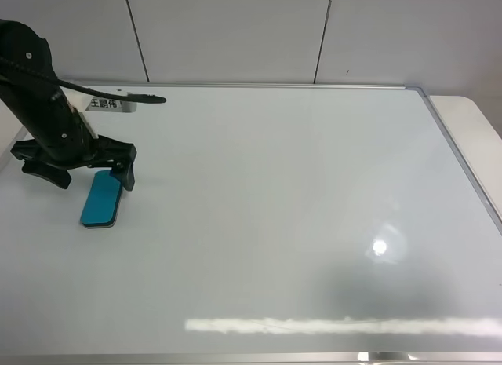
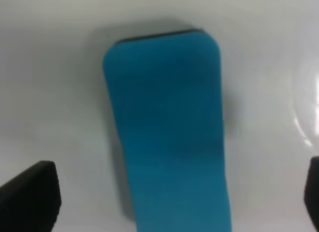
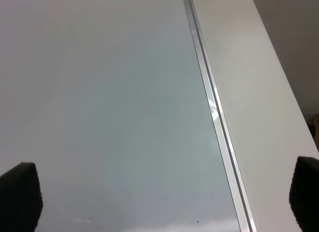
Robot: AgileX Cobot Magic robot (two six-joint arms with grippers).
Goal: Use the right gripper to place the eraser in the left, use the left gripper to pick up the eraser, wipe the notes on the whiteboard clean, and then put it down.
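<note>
The teal-blue eraser point(image 1: 102, 200) lies flat on the whiteboard point(image 1: 274, 184) near its left edge. My left gripper point(image 1: 85, 177) is open just above the eraser's far end, its fingers spread wider than the eraser. In the left wrist view the eraser point(image 2: 169, 132) lies between the two black fingertips point(image 2: 30, 197) without touching them. My right gripper point(image 3: 162, 197) is open and empty over the whiteboard's right part point(image 3: 99, 92), beside the silver frame point(image 3: 214, 112); it is out of the exterior view. No red notes show on the board.
A small white label with black characters point(image 1: 110, 104) and a black cable point(image 1: 118, 94) are attached to my left arm. A white table surface point(image 1: 471, 122) lies beyond the right frame. A panelled wall point(image 1: 235, 27) stands behind.
</note>
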